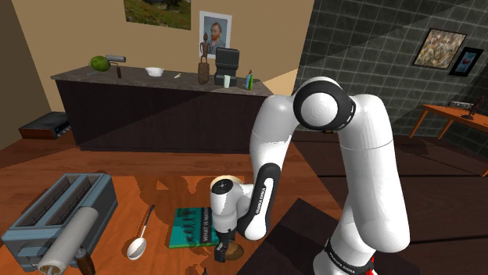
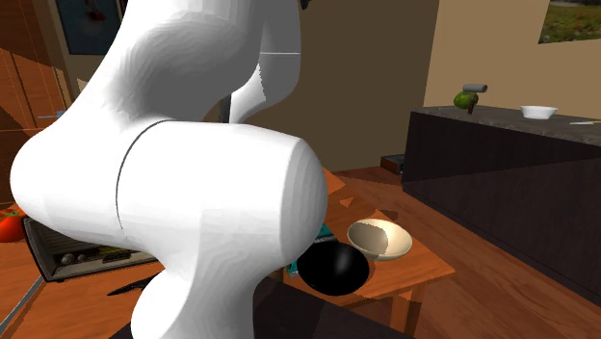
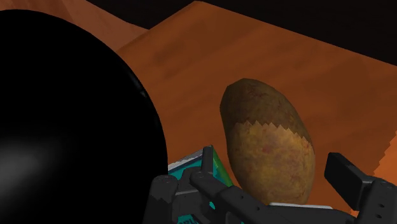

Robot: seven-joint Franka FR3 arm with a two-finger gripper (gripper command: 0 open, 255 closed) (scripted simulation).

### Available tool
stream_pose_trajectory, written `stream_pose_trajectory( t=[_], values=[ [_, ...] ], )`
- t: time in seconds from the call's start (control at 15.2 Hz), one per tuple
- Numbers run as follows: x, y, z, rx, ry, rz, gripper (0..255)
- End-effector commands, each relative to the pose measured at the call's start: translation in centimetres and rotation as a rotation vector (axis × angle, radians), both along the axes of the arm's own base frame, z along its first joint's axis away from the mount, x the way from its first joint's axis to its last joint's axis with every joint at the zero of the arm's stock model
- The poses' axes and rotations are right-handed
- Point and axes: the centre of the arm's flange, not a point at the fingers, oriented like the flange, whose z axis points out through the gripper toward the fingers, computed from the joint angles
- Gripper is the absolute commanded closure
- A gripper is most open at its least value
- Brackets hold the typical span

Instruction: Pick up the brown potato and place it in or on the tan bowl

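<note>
The brown potato lies on the reddish wooden table, between the two black fingers of my gripper. The fingers stand apart on either side of it, each with a small gap, so the gripper is open. In the shoulder view the gripper is low over the table's near edge, with the potato just under it. The tan bowl stands upright on the table near its corner in the second exterior view, beside a glossy black round bowl. That black bowl sits close beside the potato.
A teal book lies next to the gripper, with a spoon beyond it. A grey toaster and a rolling pin are at the shoulder view's left. A dark counter runs along the back wall.
</note>
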Motion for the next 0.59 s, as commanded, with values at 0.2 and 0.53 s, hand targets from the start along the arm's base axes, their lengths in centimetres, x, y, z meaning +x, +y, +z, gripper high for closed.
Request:
stream_pose_trajectory(
  t=[0.2,0.53],
  values=[
    [0.0,0.0,-0.01,0.0,0.0,0.0,255],
    [0.0,0.01,-0.02,0.0,0.0,0.0,255]
  ],
)
